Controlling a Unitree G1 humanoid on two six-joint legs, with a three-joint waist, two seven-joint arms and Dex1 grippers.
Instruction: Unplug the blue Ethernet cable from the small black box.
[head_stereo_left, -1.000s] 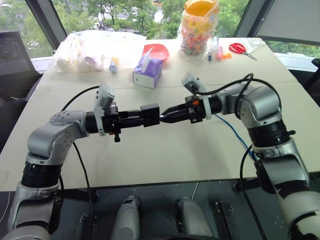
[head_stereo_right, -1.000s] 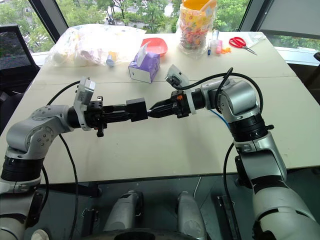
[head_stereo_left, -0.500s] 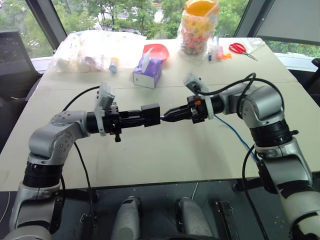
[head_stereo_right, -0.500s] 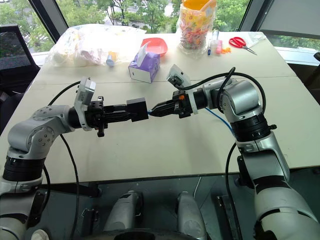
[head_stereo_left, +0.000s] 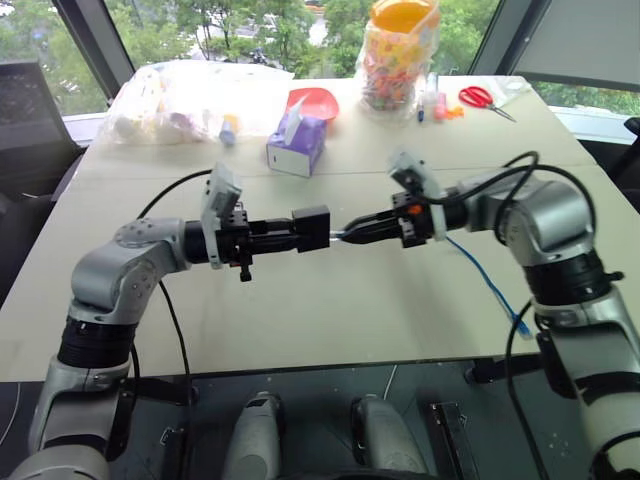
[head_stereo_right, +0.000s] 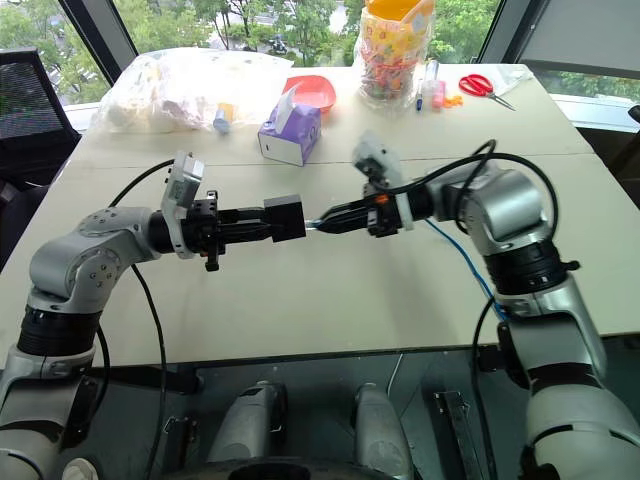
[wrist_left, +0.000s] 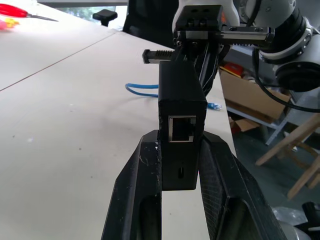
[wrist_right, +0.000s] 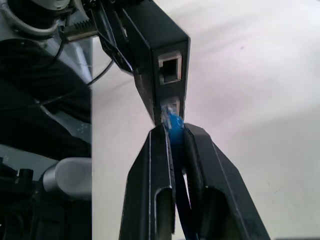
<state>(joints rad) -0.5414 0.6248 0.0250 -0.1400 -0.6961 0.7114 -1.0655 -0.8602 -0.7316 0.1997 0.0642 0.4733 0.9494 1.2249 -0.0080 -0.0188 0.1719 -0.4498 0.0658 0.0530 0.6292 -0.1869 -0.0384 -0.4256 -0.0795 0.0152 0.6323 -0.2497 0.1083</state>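
Two grippers met above table. Left gripper pinched small black box tight. Right gripper squeezed shut on blue Ethernet cable right at box's port. Probably light, bendy cord; best grabbed by hard plug.

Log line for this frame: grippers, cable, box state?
left gripper: shut on small black box | right gripper: shut on blue Ethernet cable plug | plug at the port mouth | both held above table

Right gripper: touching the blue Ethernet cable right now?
Touching. The right wrist view shows the right gripper pinching the blue Ethernet cable at its plug end, right beside the small black box.
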